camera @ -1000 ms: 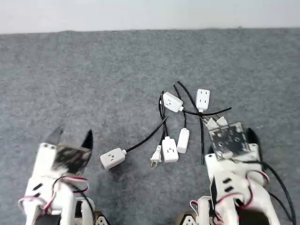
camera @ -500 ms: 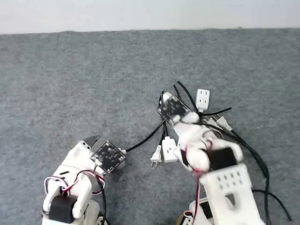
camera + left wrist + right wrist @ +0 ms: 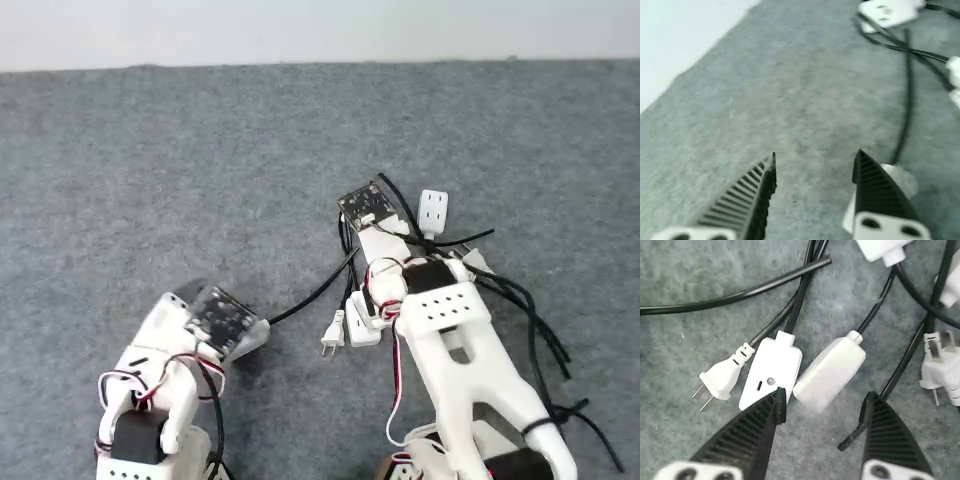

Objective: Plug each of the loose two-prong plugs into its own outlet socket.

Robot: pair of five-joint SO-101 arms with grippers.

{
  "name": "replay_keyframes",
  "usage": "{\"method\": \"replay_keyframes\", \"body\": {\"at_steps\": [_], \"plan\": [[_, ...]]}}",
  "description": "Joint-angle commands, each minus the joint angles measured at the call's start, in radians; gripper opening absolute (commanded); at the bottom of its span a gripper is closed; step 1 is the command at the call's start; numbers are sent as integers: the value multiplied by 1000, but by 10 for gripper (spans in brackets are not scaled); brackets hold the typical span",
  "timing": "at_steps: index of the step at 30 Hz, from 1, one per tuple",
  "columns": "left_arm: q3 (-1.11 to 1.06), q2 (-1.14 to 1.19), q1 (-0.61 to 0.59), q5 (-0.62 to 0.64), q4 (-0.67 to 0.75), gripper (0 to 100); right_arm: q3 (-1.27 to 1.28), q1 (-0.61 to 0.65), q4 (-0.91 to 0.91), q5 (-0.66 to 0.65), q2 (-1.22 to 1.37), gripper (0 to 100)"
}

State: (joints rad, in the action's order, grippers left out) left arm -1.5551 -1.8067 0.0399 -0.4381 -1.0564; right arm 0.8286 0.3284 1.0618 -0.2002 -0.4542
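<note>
Right hand (image 3: 825, 395), spread, straddles the centre outlet socket (image 3: 830, 371), which is probably light, rigid and slippery; pinch its flat sides. Left hand (image 3: 816, 156) is spread too.

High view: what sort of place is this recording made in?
Probably a robot practice bench, not a home: a grey carpet-like mat serves as work surface, a bare pale wall stands behind, and short cords with plugs and sockets lie by two small white arms.
</note>
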Motion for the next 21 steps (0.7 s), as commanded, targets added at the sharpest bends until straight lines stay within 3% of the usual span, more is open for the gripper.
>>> {"method": "replay_keyframes", "body": {"at_steps": [1, 6, 12, 17, 21], "plan": [[104, -3, -34, 17, 35, 243, 5, 7, -21, 17, 1, 243], [286, 175, -29, 52, 41, 243, 11, 7, -21, 17, 1, 243], [570, 701, -21, 106, 41, 243, 17, 5, -22, 12, 1, 243], [625, 1148, -18, 146, 138, 243, 34, 5, -27, 14, 2, 243], [645, 1356, -17, 166, 201, 243, 52, 12, -31, 18, 12, 243]]}}
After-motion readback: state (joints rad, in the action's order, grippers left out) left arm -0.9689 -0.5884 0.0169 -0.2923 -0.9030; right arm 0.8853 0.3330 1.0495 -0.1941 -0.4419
